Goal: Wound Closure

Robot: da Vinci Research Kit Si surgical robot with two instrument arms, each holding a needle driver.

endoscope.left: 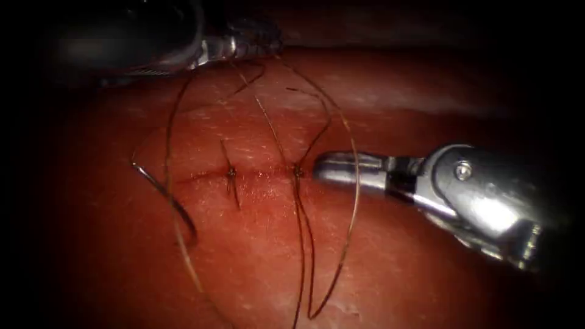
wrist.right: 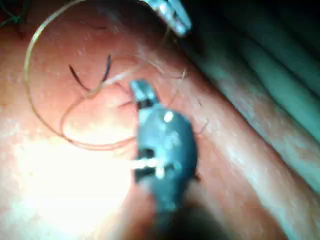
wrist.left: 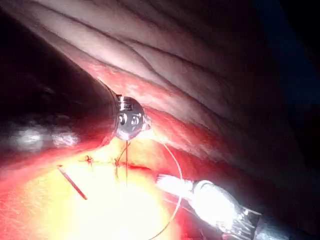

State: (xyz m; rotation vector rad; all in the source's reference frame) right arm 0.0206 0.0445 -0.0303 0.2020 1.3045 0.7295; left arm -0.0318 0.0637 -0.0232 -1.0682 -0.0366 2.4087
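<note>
Lying free on tissue [endoscope.left: 378, 256] left of cut [endoscope.left: 256, 175]: curved needle [endoscope.left: 167, 198], held by neither tool. Thread [endoscope.left: 350, 201] loops over cut, strands rising to left end effector [endoscope.left: 244, 45] at far edge; its jaw state cannot tell. Right end effector [endoscope.left: 332, 167] closed, empty, tip just beside right knot [endoscope.left: 298, 171]. Second knot [endoscope.left: 231, 173] further left.

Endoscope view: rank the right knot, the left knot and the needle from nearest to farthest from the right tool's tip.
From the right tool:
1. Right knot, on the cut just left of the tip.
2. Left knot, further left along the cut.
3. Needle, lying on the tissue beyond the cut's left end; neither tool holds it.
</note>
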